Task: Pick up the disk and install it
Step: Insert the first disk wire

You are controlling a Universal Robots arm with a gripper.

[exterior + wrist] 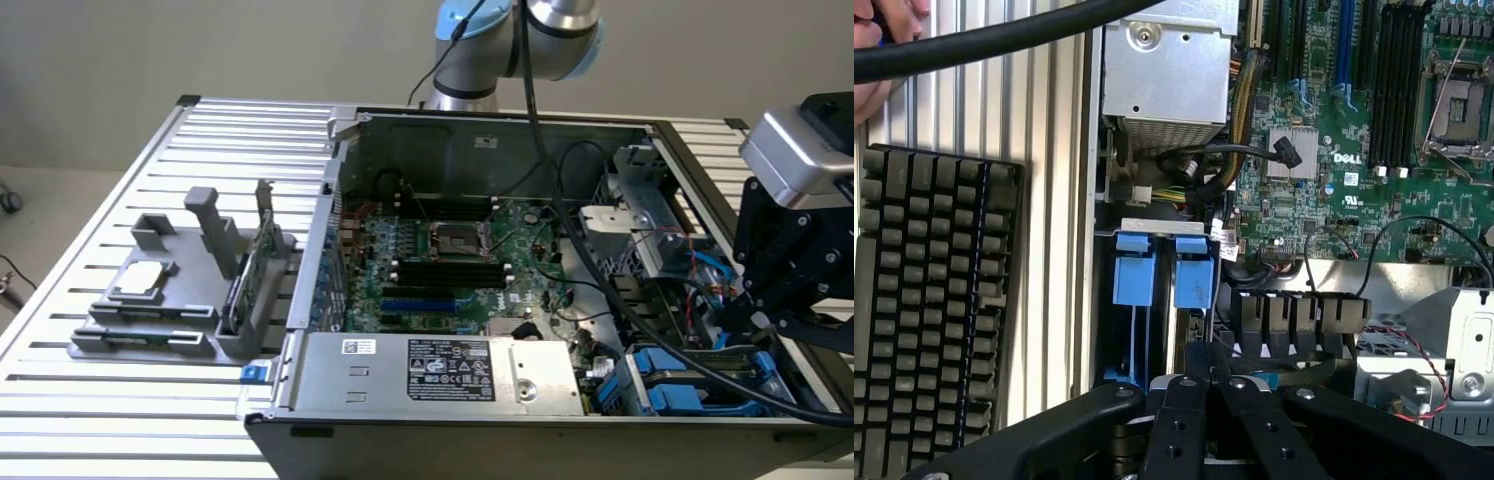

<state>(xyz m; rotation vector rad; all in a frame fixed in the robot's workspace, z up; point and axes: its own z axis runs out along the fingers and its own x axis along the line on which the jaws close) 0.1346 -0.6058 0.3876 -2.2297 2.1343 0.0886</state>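
While the claw (1206, 358) is hanging over the case (534, 450) with its fingers (1179, 420) pressed together on nothing, the disk (1193, 276) is sitting on edge in the drive bay (1154, 340) just past the fingertips, beside a second blue carrier (1133, 275). Farther on, the motherboard (1354, 190) is lying exposed.

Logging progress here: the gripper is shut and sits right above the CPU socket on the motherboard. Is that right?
Wrong place. The gripper is shut, but it sits above the blue drive carriers, as the wrist view shows; the CPU socket lies far across the motherboard.
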